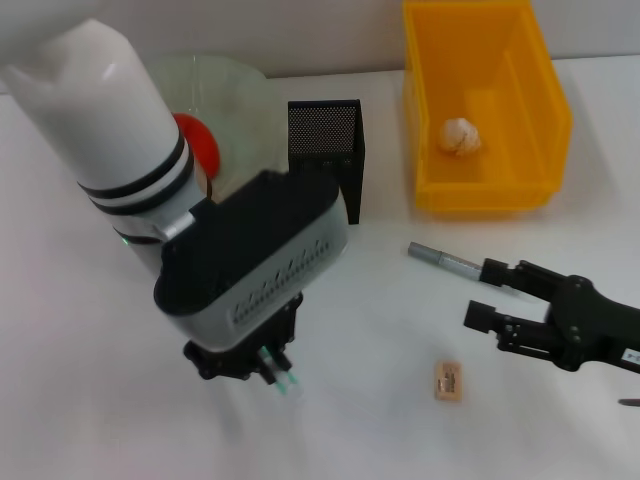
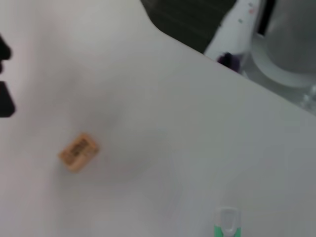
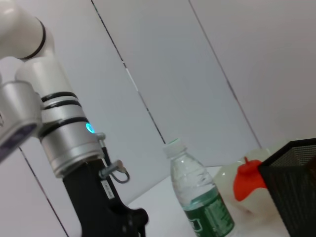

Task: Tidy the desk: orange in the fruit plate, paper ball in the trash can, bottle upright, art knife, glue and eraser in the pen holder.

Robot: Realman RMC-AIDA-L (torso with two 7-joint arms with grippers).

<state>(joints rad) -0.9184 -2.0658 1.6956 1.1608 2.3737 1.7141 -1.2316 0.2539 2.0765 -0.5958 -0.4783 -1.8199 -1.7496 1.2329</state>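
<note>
Left arm, nearest the camera, fills the left half of the head view; its gripper (image 1: 245,362) points down at the table (image 1: 80,380), and the head view shows green-and-white parts at its tip, clenched in its jaws. The bottle (image 3: 200,195) stands upright beside the left arm in the right wrist view, white cap on top; it is hidden behind the arm in the head view. Behind the arm, a red pepper-like thing lies in the plate (image 1: 225,90). The black mesh holder (image 1: 327,150) stands just right of the plate. Farther right, the yellow bin (image 1: 485,105) holds the paper ball (image 1: 460,136). In front of the bin, a grey pen-like tool (image 1: 445,259), perhaps the knife, lies on the table, its far end touching or just beside the right gripper (image 1: 484,295). That gripper hovers low at the right edge, jaws released and gripping nothing. The eraser (image 1: 448,381) lies flat on the table near the front, between the two grippers.
</note>
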